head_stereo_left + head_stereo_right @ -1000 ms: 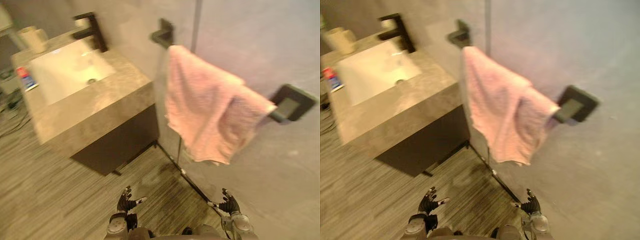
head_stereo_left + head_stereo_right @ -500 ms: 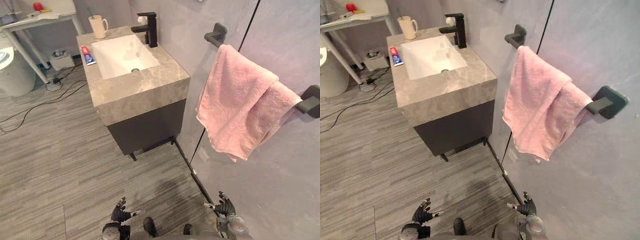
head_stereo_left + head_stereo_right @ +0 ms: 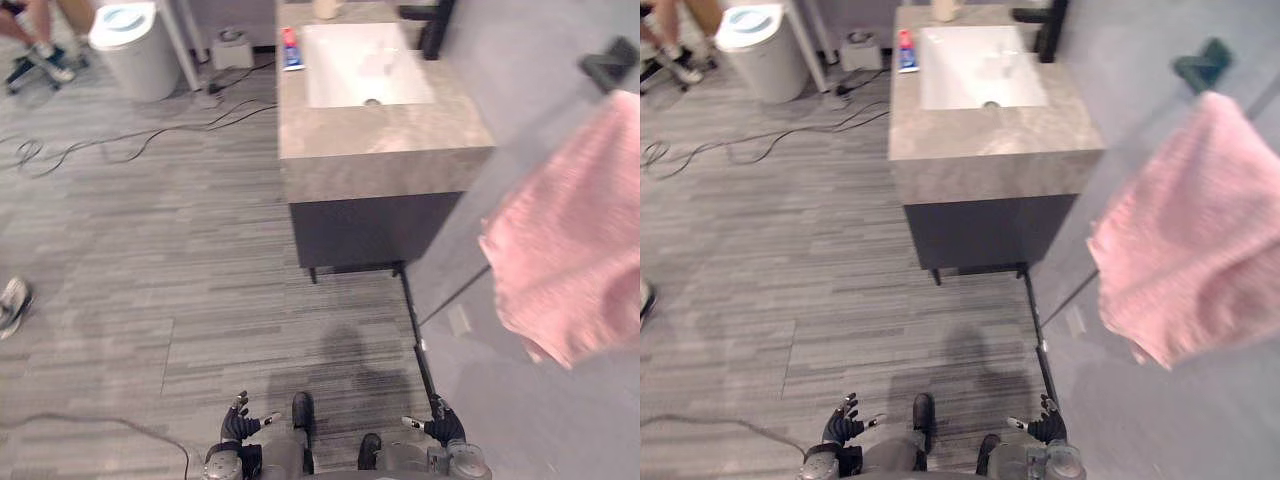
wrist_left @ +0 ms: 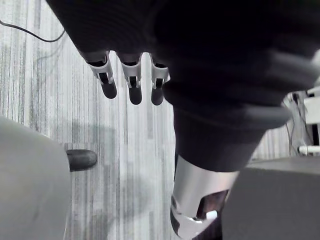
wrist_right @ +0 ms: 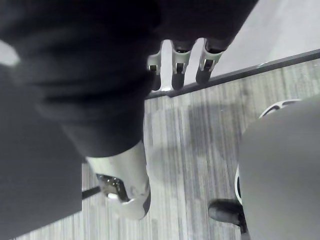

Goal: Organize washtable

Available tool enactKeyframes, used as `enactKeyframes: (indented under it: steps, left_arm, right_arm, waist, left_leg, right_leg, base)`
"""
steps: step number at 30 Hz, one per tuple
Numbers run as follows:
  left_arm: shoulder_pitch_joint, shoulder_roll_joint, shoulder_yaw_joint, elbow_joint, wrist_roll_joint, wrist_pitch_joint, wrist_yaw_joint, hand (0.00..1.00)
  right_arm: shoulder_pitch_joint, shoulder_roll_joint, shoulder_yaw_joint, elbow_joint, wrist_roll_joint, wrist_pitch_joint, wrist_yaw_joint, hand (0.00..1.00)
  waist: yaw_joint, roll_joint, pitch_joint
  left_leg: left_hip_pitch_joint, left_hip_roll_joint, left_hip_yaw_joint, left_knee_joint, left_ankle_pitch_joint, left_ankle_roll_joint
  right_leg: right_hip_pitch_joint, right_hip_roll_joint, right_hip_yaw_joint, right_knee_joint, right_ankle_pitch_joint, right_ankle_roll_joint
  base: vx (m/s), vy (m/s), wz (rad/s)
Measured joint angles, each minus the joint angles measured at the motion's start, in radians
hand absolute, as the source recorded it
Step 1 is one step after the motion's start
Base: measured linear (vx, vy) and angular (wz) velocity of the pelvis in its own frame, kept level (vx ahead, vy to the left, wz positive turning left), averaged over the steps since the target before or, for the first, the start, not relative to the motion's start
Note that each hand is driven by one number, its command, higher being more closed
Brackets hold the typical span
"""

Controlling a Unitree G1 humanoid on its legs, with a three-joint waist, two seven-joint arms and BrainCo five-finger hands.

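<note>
**Washtable**: stone-topped cabinet at 12 o'clock, well apart from both hands.
**Toothpaste tube**: lay flat on the top, just beside the left edge of the basin, long axis running 12 to 6.
**Cup**: stood at the back edge, partly cut off.
**Left hand**: hung low at 7 o'clock, fingers straight and slightly spread, empty. Judged the nearer to the tube, which lay toward 12 from it.
**Right hand**: hung at 5 o'clock, fingers loose, empty.
**Towel**: pink, hung at 3 o'clock.
</note>
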Motion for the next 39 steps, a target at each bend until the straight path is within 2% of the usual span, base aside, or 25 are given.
enactKeyframes:
  steps: [3, 6, 8, 9, 10, 11, 13, 14, 15, 16, 17, 19, 20, 21, 22, 23, 26, 29, 32, 34, 35, 36, 37, 38, 39]
  left_arm:
    - [-0.009, 0.003, -0.012, 0.0, -0.015, 0.0, 0.001, 0.0]
    - [-0.042, -0.005, -0.032, -0.002, -0.033, 0.0, 0.001, 0.0]
    - [-0.055, 0.006, -0.034, -0.001, -0.05, -0.001, 0.001, 0.0]
    - [-0.07, 0.028, -0.034, -0.001, -0.057, -0.002, -0.001, 0.0]
    - [-0.088, 0.028, -0.03, 0.005, -0.059, -0.003, 0.001, 0.0]
    - [-0.086, 0.026, -0.025, 0.001, -0.067, -0.003, 0.001, 0.0]
    - [-0.07, 0.024, -0.011, -0.007, -0.079, -0.002, 0.001, 0.0]
    - [-0.066, 0.022, -0.009, -0.007, -0.079, 0.002, 0.002, 0.0]
    - [-0.058, 0.021, -0.008, -0.006, -0.079, 0.001, 0.001, 0.0]
    - [-0.037, 0.021, 0.003, -0.015, -0.086, 0.0, 0.0, 0.0]
    - [-0.032, 0.024, 0.01, -0.04, -0.086, -0.001, 0.0, 0.0]
    - [-0.042, 0.025, 0.011, -0.046, -0.085, 0.0, 0.0, 0.0]
    - [-0.042, 0.03, 0.008, -0.043, -0.085, 0.001, -0.001, 0.0]
    - [-0.042, 0.032, 0.0, -0.038, -0.085, 0.005, -0.001, 0.0]
    - [-0.042, 0.034, -0.004, -0.039, -0.086, 0.009, -0.001, 0.0]
    - [-0.037, 0.041, -0.011, -0.039, -0.085, 0.012, -0.002, 0.0]
    - [-0.016, 0.049, -0.011, -0.036, -0.083, 0.013, -0.005, 0.0]
    - [-0.028, 0.062, -0.012, -0.018, -0.076, 0.012, -0.006, 0.0]
    - [-0.042, 0.07, -0.014, -0.008, -0.071, 0.013, -0.007, 0.0]
    - [-0.042, 0.071, -0.018, 0.006, -0.053, 0.016, -0.012, 0.0]
    - [-0.034, 0.066, -0.008, 0.006, -0.042, 0.02, -0.025, 0.0]
    - [-0.044, 0.04, 0.0, 0.0, -0.039, 0.022, -0.03, 0.0]
    - [-0.049, 0.031, 0.0, 0.0, -0.036, 0.022, -0.03, 0.0]
    - [-0.046, 0.017, 0.01, -0.008, -0.034, 0.022, -0.031, 0.0]
    - [-0.04, 0.012, 0.023, -0.014, -0.034, 0.022, -0.033, 0.0]
  right_arm:
    - [-0.007, -0.002, -0.009, -0.003, 0.0, -0.004, -0.001, 0.0]
    - [-0.061, -0.01, -0.044, 0.034, 0.01, -0.005, -0.006, 0.0]
    - [-0.075, -0.02, -0.041, 0.034, 0.013, -0.007, -0.006, 0.0]
    - [-0.08, -0.016, -0.044, 0.038, 0.026, -0.008, -0.01, 0.0]
    - [-0.088, -0.013, -0.046, 0.043, 0.033, -0.007, -0.016, 0.0]
    - [-0.091, -0.015, -0.051, 0.043, 0.038, -0.003, -0.023, 0.0]
    - [-0.088, -0.022, -0.061, 0.031, 0.049, -0.008, -0.029, 0.0]
    - [-0.078, -0.03, -0.064, 0.032, 0.053, -0.007, -0.034, 0.0]
    - [-0.071, -0.028, -0.065, 0.032, 0.056, -0.005, -0.039, 0.0]
    - [-0.059, -0.018, -0.066, 0.033, 0.055, -0.001, -0.039, 0.0]
    - [-0.056, -0.012, -0.07, 0.038, 0.055, -0.002, -0.038, 0.0]
    - [-0.053, 0.004, -0.073, 0.04, 0.054, 0.0, -0.021, 0.0]
    - [-0.053, 0.01, -0.072, 0.039, 0.054, 0.0, -0.017, 0.0]
    - [-0.058, 0.012, -0.06, 0.037, 0.051, 0.003, -0.014, 0.0]
    - [-0.06, 0.014, -0.053, 0.036, 0.049, 0.007, -0.012, 0.0]
    - [-0.06, 0.023, -0.036, 0.035, 0.048, 0.011, -0.005, 0.0]
    - [-0.059, 0.019, -0.012, 0.007, 0.046, 0.005, 0.001, 0.0]
    - [-0.074, 0.015, 0.001, 0.007, 0.047, -0.005, 0.004, 0.0]
    - [-0.079, 0.005, 0.0, 0.019, 0.057, -0.014, 0.006, 0.0]
    - [-0.059, 0.002, -0.002, 0.02, 0.061, -0.013, 0.007, 0.0]
    - [-0.033, 0.003, -0.017, -0.007, 0.07, -0.012, 0.012, 0.0]
    - [-0.03, -0.003, -0.047, -0.026, 0.068, -0.009, 0.015, 0.0]
    - [-0.023, -0.004, -0.047, -0.041, 0.069, -0.008, 0.017, 0.0]
    - [-0.017, -0.003, -0.043, -0.071, 0.069, -0.007, 0.022, 0.0]
    - [-0.016, 0.0, -0.041, -0.077, 0.069, -0.006, 0.023, 0.0]
  waist:
    - [-0.006, -0.01, 0.005]
    - [-0.004, 0.026, 0.025]
    - [-0.001, 0.04, 0.036]
    - [-0.007, 0.004, 0.057]
    - [-0.011, -0.015, 0.084]
    - [-0.001, -0.001, 0.086]
    - [0.012, 0.01, 0.093]
    - [0.023, 0.034, 0.09]
    - [0.025, 0.037, 0.088]
    - [0.028, 0.021, 0.079]
    - [0.039, -0.004, 0.074]
    - [0.053, -0.024, 0.073]
    - [0.051, -0.03, 0.072]
    - [0.043, -0.028, 0.072]
    - [0.039, -0.028, 0.073]
    - [0.026, -0.029, 0.074]
    - [0.009, -0.021, 0.079]
    - [-0.009, -0.015, 0.083]
    - [-0.037, -0.019, 0.081]
    - [-0.041, -0.043, 0.068]
    - [-0.05, -0.059, 0.059]
    - [-0.062, -0.02, 0.061]
    - [-0.063, -0.006, 0.063]
    - [-0.066, 0.013, 0.074]
    - [-0.067, 0.021, 0.077]
  left_leg:
    - [-0.05, 0.023, 0.185, 0.122, -0.064, 0.074]
    - [-0.078, 0.059, 0.249, 0.221, -0.069, 0.106]
    - [-0.08, 0.065, 0.215, 0.227, -0.069, 0.105]
    - [-0.113, 0.035, 0.204, 0.312, -0.068, 0.091]
    - [-0.148, 0.046, 0.208, 0.364, -0.119, 0.071]
    - [-0.194, 0.099, 0.234, 0.379, -0.176, 0.034]
    - [-0.234, 0.189, 0.302, 0.318, -0.152, -0.004]
    - [-0.231, 0.232, 0.321, 0.254, -0.134, -0.029]
    - [-0.228, 0.241, 0.329, 0.251, -0.094, -0.039]
    - [-0.222, 0.218, 0.337, 0.272, -0.046, -0.007]
    - [-0.228, 0.186, 0.348, 0.329, -0.082, 0.036]
    - [-0.237, 0.16, 0.359, 0.44, -0.192, 0.057]
    - [-0.224, 0.141, 0.36, 0.477, -0.239, 0.071]
    - [-0.182, 0.115, 0.361, 0.49, -0.301, 0.084]
    - [-0.157, 0.107, 0.36, 0.483, -0.319, 0.086]
    - [-0.095, 0.092, 0.354, 0.458, -0.344, 0.09]
    - [0.088, 0.067, 0.365, 0.363, -0.369, 0.097]
    - [0.231, 0.048, 0.369, 0.249, -0.375, 0.082]
    - [0.338, 0.021, 0.352, 0.159, -0.395, 0.04]
    - [0.402, -0.018, 0.328, 0.156, -0.425, -0.01]
    - [0.429, -0.029, 0.298, 0.222, -0.456, -0.047]
    - [0.401, 0.015, 0.291, 0.361, -0.46, -0.073]
    - [0.373, 0.04, 0.287, 0.462, -0.442, -0.102]
    - [0.296, 0.111, 0.273, 0.694, -0.404, -0.143]
    - [0.269, 0.149, 0.275, 0.798, -0.406, -0.144]
  right_leg:
    - [0.056, -0.039, -0.086, 0.002, 0.002, -0.004]
    - [0.018, -0.043, -0.075, 0.073, -0.025, 0.007]
    - [0.032, -0.002, -0.066, -0.085, -0.013, 0.005]
    - [0.064, -0.039, -0.08, -0.177, 0.111, -0.005]
    - [0.09, -0.053, -0.12, -0.173, 0.131, 0.02]
    - [0.104, -0.049, -0.145, -0.172, 0.131, 0.01]
    - [0.129, -0.035, -0.168, -0.185, 0.116, 0.033]
    - [0.153, -0.027, -0.18, -0.184, 0.098, 0.061]
    - [0.168, -0.033, -0.188, -0.178, 0.087, 0.077]
    - [0.187, -0.069, -0.202, -0.163, 0.067, 0.107]
    - [0.199, -0.119, -0.203, -0.136, 0.054, 0.133]
    - [0.191, -0.187, -0.166, -0.032, 0.051, 0.143]
    - [0.159, -0.237, -0.114, 0.088, 0.053, 0.126]
    - [0.046, -0.301, 0.011, 0.349, 0.111, -0.021]
    - [-0.007, -0.304, 0.08, 0.454, 0.116, -0.051]
    - [-0.086, -0.271, 0.175, 0.604, 0.098, -0.029]
    - [-0.204, -0.169, 0.204, 0.717, 0.011, -0.018]
    - [-0.321, -0.072, 0.04, 0.58, -0.048, -0.033]
    - [-0.396, 0.018, -0.152, 0.251, 0.038, -0.101]
    - [-0.397, 0.076, -0.167, 0.124, 0.125, -0.207]
    - [-0.382, 0.081, -0.121, 0.127, 0.232, -0.338]
    - [-0.357, 0.087, -0.132, 0.172, 0.163, -0.328]
    - [-0.339, 0.092, -0.133, 0.176, 0.144, -0.316]
    - [-0.286, 0.116, -0.118, 0.165, 0.119, -0.293]
    - [-0.251, 0.131, -0.113, 0.156, 0.106, -0.289]
  base:
    - [0.25, 0.059, 0.92]
    - [0.24, 0.07, 0.67]
    - [0.15, -0.023, 0.69]
    - [0.06, -0.088, 0.98]
    - [0.01, -0.074, 0.98]
    - [-0.03, -0.041, 0.6]
    - [0.09, 0.061, 0.4]
    - [0.18, 0.172, 0.37]
    - [0.27, 0.254, 0.42]
    - [0.32, 0.236, 0.32]
    - [0.34, 0.216, 0.22]
    - [0.41, 0.238, 0.1]
    - [0.54, 0.403, 0.13]
    - [0.55, 0.445, 0.09]
    - [0.55, 0.398, 0.1]
    - [0.47, 0.283, 0.09]
    - [0.43, 0.191, -0.03]
    - [0.54, 0.172, 0.06]
    - [0.59, 0.131, 0.1]
    - [0.72, 0.055, 0.22]
    - [0.72, 0.012, 0.41]
    - [0.71, 0.004, 0.39]
    - [0.67, 0.019, 0.05]
    - [0.52, 0.004, -0.12]
    - [0.74, 0.036, -0.36]
